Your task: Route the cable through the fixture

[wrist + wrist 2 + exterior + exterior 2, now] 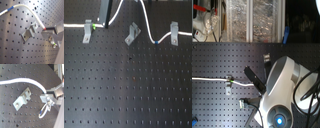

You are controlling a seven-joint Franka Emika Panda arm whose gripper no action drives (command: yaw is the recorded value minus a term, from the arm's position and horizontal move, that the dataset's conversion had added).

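Jaws are clenching the cable (pixel 37 18) while we are carrying it just beside the slanted fixture (pixel 30 32) on the bench (pixel 15 52); next we are needing to lower it into the slot.

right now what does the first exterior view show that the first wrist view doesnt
Only the first exterior view shows all three grey metal clips on the black perforated board: two upright clips flanking the slanted fixture, plus the cable's green band.

Only the first wrist view shows the gripper shut on the cable, close beside the fixture.

Both show the thin white cable and its blue band, not yet in the fixture.
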